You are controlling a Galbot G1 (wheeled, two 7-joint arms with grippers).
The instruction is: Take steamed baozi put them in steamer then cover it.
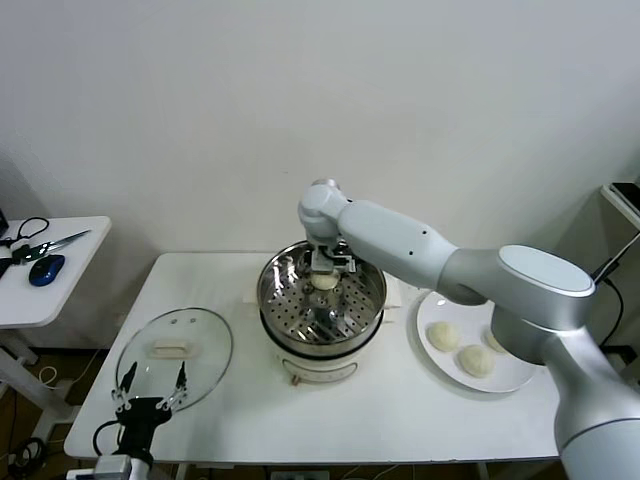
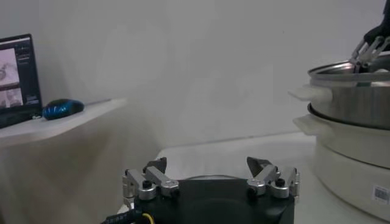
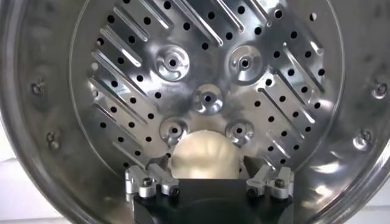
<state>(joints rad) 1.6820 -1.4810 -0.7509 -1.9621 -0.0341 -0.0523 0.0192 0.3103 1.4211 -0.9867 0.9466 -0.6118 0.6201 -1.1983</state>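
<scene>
The steamer stands mid-table, a steel pot on a cream base, its perforated tray filling the right wrist view. My right gripper reaches down into the pot. One baozi lies on the tray between its fingers, which stand wide on either side and open. Three more baozi rest on the white plate to the right. The glass cover lies flat at front left. My left gripper hangs open just in front of it, holding nothing.
A small side table at the left carries scissors and a blue mouse. The wall stands close behind the main table. The steamer's side rises to one side of the left wrist.
</scene>
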